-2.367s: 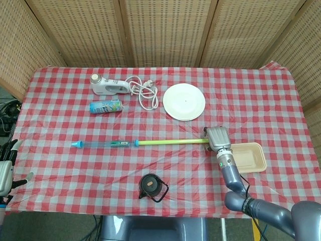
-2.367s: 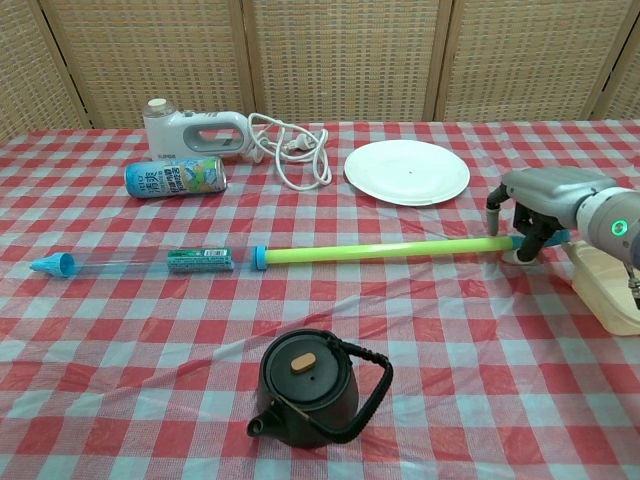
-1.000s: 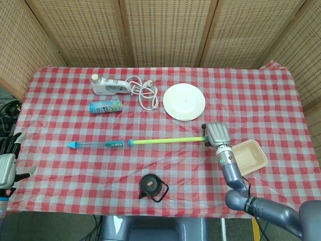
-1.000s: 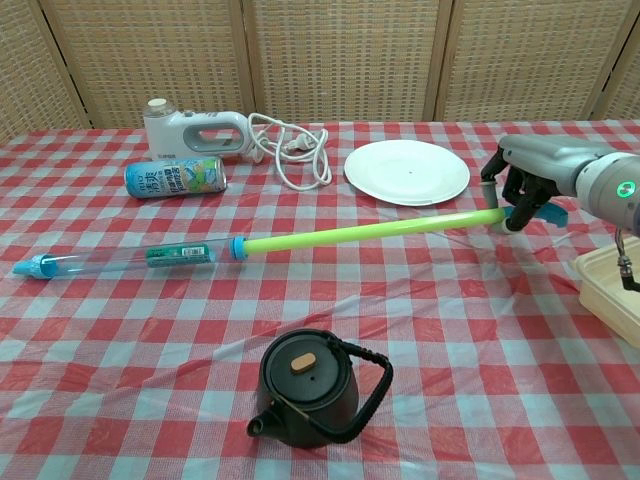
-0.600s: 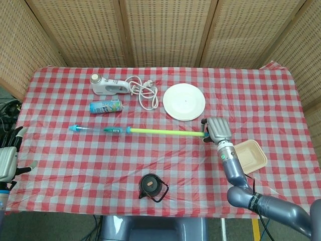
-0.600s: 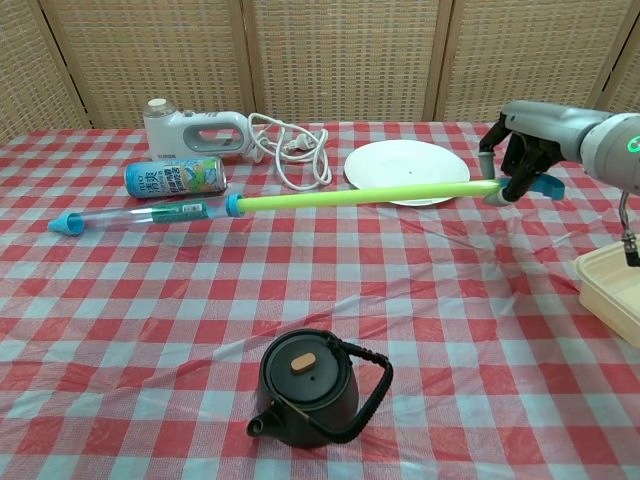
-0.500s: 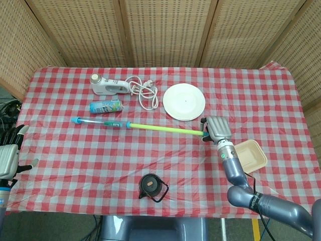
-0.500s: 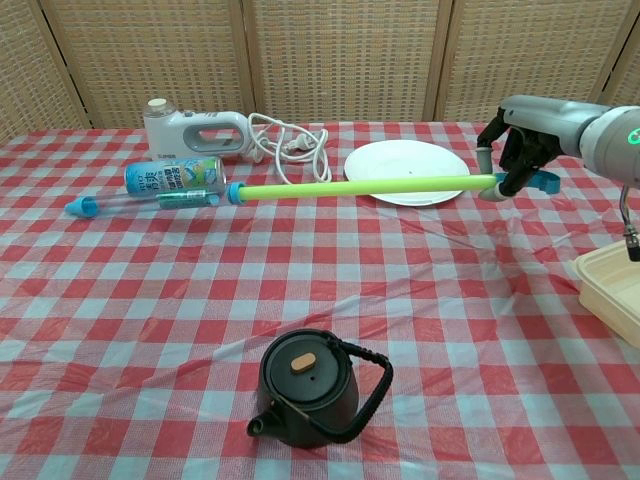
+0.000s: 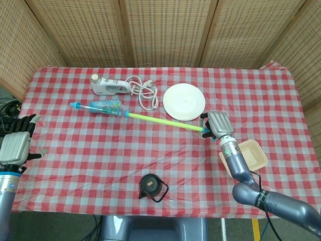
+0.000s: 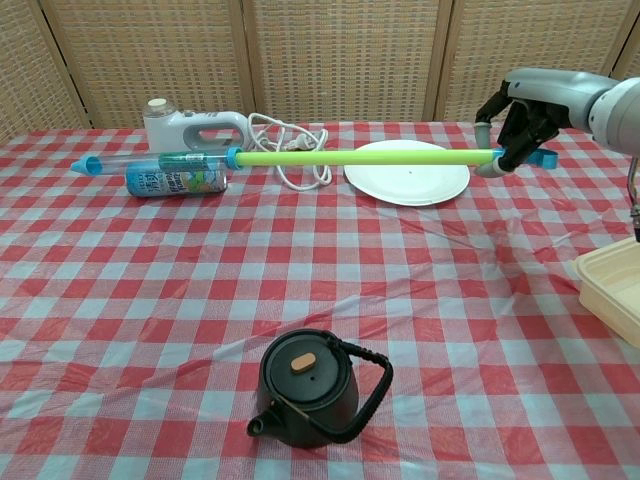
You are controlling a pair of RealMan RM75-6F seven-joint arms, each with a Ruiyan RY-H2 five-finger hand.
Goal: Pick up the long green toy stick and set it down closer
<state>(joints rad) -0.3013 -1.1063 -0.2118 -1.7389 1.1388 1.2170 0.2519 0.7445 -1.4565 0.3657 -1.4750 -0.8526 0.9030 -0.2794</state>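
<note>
Stick in the air above the red-and-white checked table, gripped at 1 end by my right hand, whose fingers are curled around it. It is a long, thin toy made of 2 sections: a bright yellow-green rod running from my hand to a small blue collar, then a clear tube with teal printing inside it, ending in a light blue flared tip. A blue cap shows at the end just past my fingers. In the chest view the stick lies nearly level, crossing in front of the white plate, the coiled white cord and the grey-and-white hand mixer, with its clear section passing over the blue drink can that lies on its side. In the head view the stick slants from my right hand at the lower right, just below the plate, up to the far left, where the tip sits beside the can. My left hand is at the table's left edge, well apart from the stick, holding nothing, with its fingers spread. A black teapot with a looped handle stands near the front edge of the table. A beige takeaway tray sits at the right side, near my right forearm.
</note>
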